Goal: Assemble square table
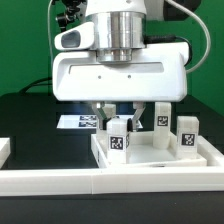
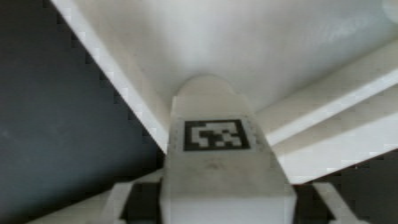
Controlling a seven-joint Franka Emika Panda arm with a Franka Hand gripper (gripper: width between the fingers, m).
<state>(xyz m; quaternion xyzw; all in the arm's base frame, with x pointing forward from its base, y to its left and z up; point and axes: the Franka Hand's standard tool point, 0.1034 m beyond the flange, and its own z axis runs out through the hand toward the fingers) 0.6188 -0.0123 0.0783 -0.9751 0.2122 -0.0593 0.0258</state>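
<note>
Gripping leg point(image 2: 215, 150) | claw point(image 1: 118, 124) closed | over tabletop point(image 1: 150, 162)

The arm point(image 1: 118, 30) ends in a round shiny silver part with a white shell beside it. Black cables hang near the top. Below sits a wide white boxy block. Two thin pale fingers point(image 1: 103, 113) stick out underneath.
</note>
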